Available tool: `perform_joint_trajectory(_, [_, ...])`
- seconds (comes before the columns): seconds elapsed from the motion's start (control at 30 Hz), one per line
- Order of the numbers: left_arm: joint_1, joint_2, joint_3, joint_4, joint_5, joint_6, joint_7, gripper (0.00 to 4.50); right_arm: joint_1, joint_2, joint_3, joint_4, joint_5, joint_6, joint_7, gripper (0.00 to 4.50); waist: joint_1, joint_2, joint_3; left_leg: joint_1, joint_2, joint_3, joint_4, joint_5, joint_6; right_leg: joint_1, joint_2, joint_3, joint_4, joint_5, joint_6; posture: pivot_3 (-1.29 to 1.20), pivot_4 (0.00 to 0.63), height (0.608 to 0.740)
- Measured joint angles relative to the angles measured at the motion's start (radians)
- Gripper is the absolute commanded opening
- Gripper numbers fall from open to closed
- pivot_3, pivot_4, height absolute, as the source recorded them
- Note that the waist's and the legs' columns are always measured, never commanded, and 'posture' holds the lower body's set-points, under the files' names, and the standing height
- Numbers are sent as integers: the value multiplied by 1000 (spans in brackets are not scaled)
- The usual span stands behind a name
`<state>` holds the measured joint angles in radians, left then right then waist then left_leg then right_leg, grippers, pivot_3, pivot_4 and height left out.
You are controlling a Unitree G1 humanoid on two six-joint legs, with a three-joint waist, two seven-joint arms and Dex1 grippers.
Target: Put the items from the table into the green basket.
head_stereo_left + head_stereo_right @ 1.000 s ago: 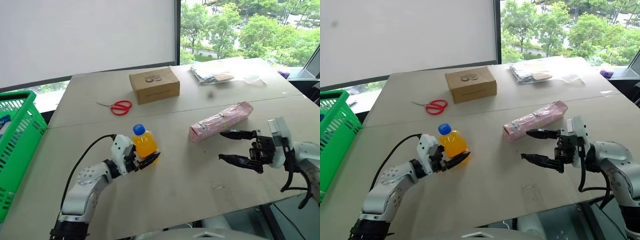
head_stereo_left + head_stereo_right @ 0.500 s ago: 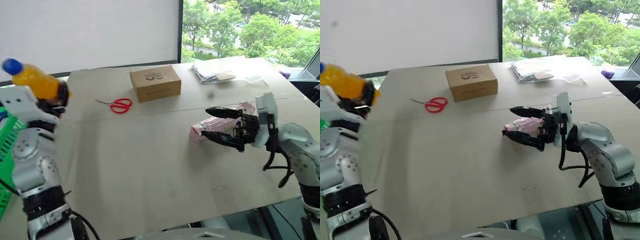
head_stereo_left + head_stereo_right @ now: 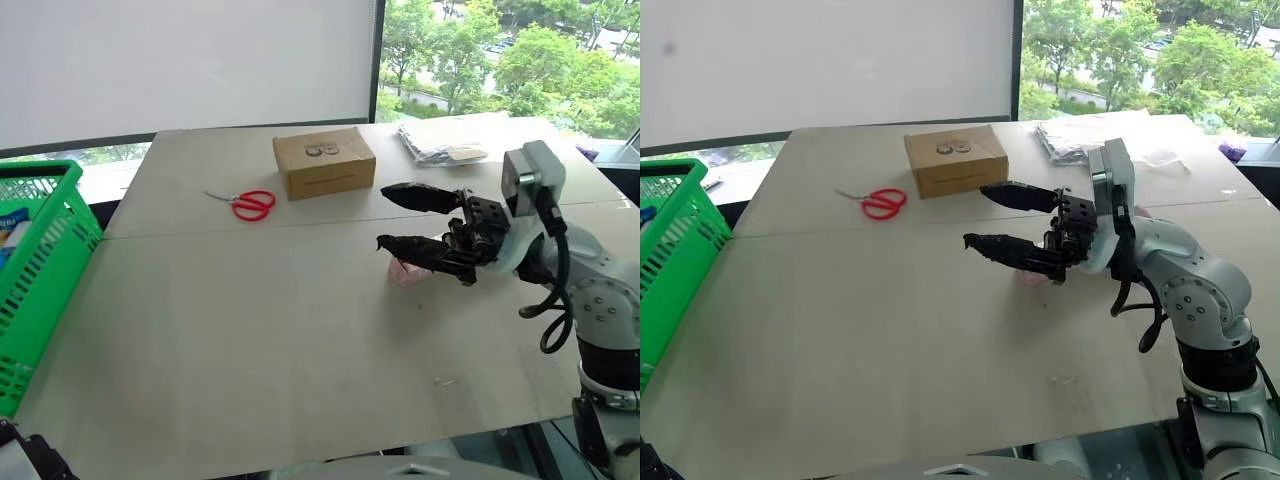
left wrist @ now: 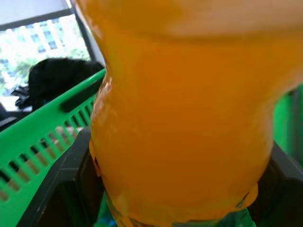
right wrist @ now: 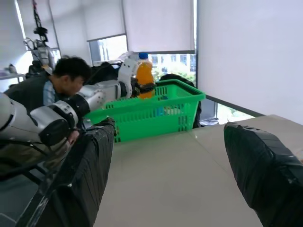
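gripping the smooth orange bottle (image 5: 145, 75) over the slotted green basket (image 5: 156, 111), right fingers (image 3: 425, 197) spread.

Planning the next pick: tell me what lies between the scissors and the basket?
Bare table between scissors and basket, seen from the left eye view.

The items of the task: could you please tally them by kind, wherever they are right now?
Orange-drink bottle, in the left gripper: 1
Pink package: 1
Scissors: 1
Cardboard box: 1
Pile of clear plastic bags: 1
Total: 5
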<state>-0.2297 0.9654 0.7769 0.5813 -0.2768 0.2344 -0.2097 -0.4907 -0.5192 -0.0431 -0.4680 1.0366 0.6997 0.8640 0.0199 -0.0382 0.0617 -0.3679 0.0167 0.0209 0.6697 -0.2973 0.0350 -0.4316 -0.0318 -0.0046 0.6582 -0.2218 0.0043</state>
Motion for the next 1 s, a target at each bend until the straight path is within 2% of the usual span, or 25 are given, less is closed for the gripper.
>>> perform_joint_trajectory(0.2, [0,3,-2,59,24,-29,29,3102,-28,-14,-5,-19,73,27,2,3923,3,-9,-7,-2,-1,-1,0,-2,-4,0,-7,-9,-1,0,-1,88,10,724])
perform_joint_trajectory(0.27, [1,3,-5,61,33,-31,35,4119,-28,-20,-5,-21,73,32,4,3923,3,-10,-7,-2,-2,-1,0,-2,-5,0,-8,-9,-1,0,-1,88,10,724])
perform_joint_trajectory(0.3, [1,3,-6,60,39,-36,37,4450,-28,-23,-5,-21,73,33,6,3923,3,-10,-7,-2,-2,-1,0,-2,-5,0,-9,-9,-1,0,-1,88,10,724])
perform_joint_trajectory(0.5, [4,-12,-40,17,42,-40,29,4450,-24,-33,-5,-21,50,24,22,3923,4,-8,-12,-2,-2,-1,-1,-2,-5,-1,-9,-10,0,0,-1,87,0,724])
perform_joint_trajectory(0.63, [-15,-40,-64,-44,22,-39,-6,4450,-6,-51,-4,-8,-36,-17,24,3923,5,-8,-18,-2,-3,-1,0,-2,-5,-1,-10,-10,0,0,-1,78,0,724])
perform_joint_trajectory(0.7, [-28,-63,-101,-130,-22,-44,-96,4450,12,-131,32,49,-216,-94,18,3923,11,-7,-20,-2,-4,-1,0,-2,-5,-1,-12,-10,1,-1,-2,54,0,724])
perform_joint_trajectory(0.8, [-1,-74,-168,-280,-97,-51,-280,4450,44,-224,61,141,-379,-190,73,3923,18,-7,-20,-2,-6,1,0,-2,-5,-1,-14,-10,0,-2,-4,37,0,724])
perform_joint_trajectory(0.87, [68,-76,-270,-497,-215,11,-492,4450,39,-292,95,260,-501,-315,176,3923,14,-1,-21,-2,-7,3,0,-3,-3,-1,-15,-10,-1,-2,-4,37,0,724])
perform_joint_trajectory(1.0, [162,-47,-402,-717,-345,155,-708,4450,-2,-351,152,459,-654,-523,332,3923,-13,8,-21,-2,-6,5,0,-1,2,-1,-12,-10,0,-1,-3,36,0,724])
